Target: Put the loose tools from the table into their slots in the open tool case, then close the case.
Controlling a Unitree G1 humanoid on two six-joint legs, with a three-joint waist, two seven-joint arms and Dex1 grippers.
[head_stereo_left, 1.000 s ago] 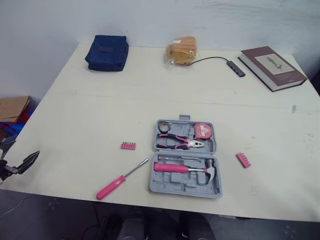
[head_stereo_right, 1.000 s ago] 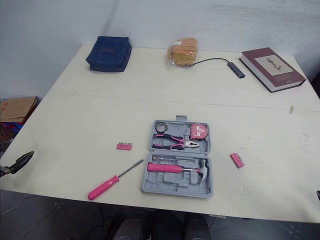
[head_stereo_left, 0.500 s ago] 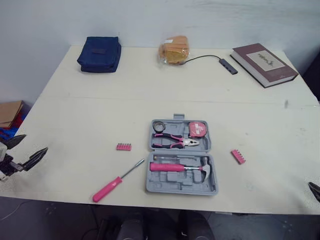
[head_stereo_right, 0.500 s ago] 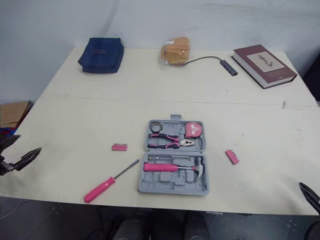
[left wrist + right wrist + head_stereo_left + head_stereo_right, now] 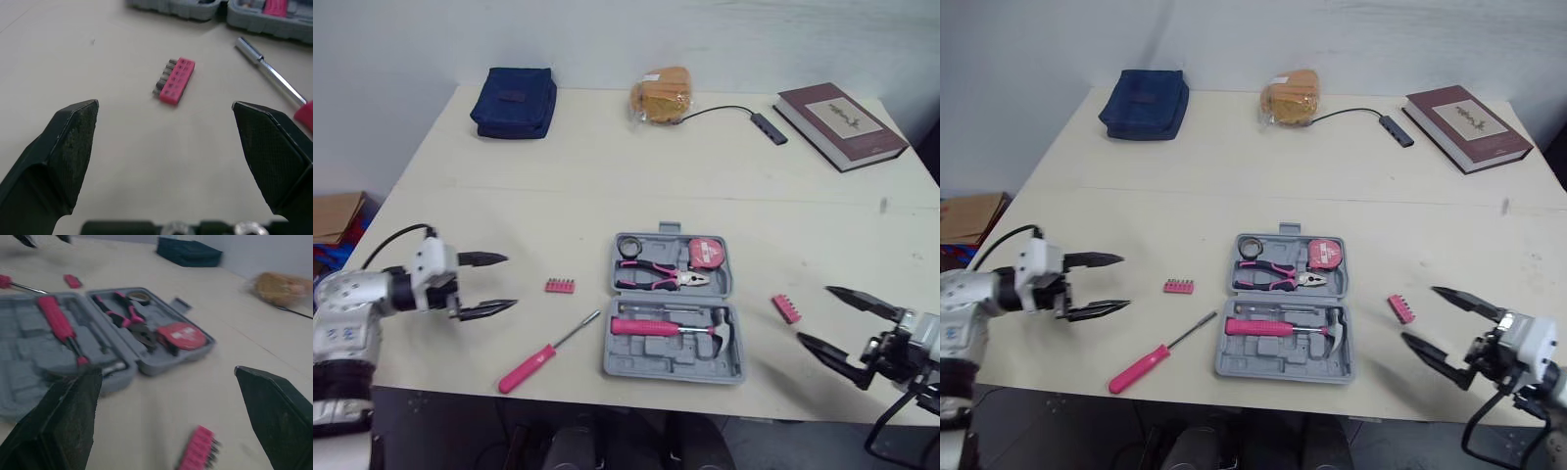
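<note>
Left tool [image 5: 509,281] gapes wide just short of a pink bit strip [image 5: 561,285], right tool [image 5: 814,313] equally wide beside a second strip [image 5: 786,308] — the open tool case [image 5: 674,306] and loose screwdriver [image 5: 548,352] lie between them.

Head stereo pair looked down over the whole cream tabletop [image 5: 607,186]. Left wrist camera sat low, close to a small pink bit holder [image 5: 177,81]; right wrist camera faced the open grey plastic tool case [image 5: 98,340], shared with both eyes.

Cream table [image 5: 558,196] w/ white wall [image 5: 705,39] (grey floor [image 5: 460,423]).
</note>
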